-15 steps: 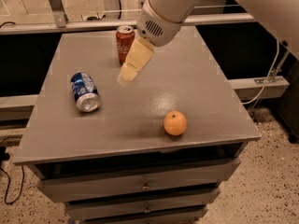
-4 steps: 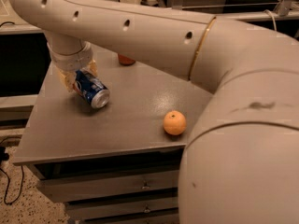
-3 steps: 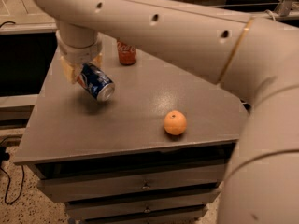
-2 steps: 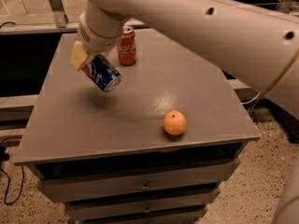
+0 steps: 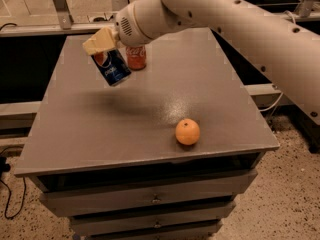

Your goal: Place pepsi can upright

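The pepsi can (image 5: 112,67) is dark blue with the round logo. It hangs in the air above the back left of the grey table (image 5: 90,134), tilted, its lower end toward the right. My gripper (image 5: 101,42) is shut on the can's upper end, its cream fingers (image 5: 95,44) clamped over the top. The white arm (image 5: 225,19) reaches in from the upper right. The can's shadow lies on the table below it.
A red Coca-Cola can (image 5: 136,57) stands upright just behind and right of the held can. An orange (image 5: 187,132) sits near the table's front right. Drawers are under the tabletop. A black cable lies on the floor at left.
The gripper took the pepsi can from where it lay at the table's left, lifted it and carried it right and back, toward the red can. The can now hangs more nearly vertical.
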Tool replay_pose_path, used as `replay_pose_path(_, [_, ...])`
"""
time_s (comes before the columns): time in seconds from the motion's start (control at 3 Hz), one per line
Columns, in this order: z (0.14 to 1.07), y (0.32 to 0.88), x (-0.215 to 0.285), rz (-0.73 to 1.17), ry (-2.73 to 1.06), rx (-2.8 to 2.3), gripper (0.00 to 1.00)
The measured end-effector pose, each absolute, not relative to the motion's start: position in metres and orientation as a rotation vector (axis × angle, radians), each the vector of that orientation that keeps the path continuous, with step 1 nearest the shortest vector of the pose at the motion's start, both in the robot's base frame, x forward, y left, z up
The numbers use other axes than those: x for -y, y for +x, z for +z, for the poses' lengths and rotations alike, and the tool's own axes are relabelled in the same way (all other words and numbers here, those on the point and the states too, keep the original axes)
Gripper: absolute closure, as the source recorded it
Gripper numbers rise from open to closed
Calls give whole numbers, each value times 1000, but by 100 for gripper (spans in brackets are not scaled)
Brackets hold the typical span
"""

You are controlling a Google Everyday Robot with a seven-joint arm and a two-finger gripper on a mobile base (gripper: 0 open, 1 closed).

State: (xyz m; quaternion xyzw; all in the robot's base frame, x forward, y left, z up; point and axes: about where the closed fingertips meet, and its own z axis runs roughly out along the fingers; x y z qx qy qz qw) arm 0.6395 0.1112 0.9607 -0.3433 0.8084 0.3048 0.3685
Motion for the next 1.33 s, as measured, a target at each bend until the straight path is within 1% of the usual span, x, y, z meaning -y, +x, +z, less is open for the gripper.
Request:
replay_pose_path(0.33, [963,630,-90,984,-891,-1952,100])
replay_pose_path(0.67, [956,617,-75,1020,-1014,-1831,100])
replay_pose_path(1.0, [954,613,-75,970,-1114,-1747,100])
replay_pose_path(1.33, [950,613,-68,996,-1083,-1733,100])
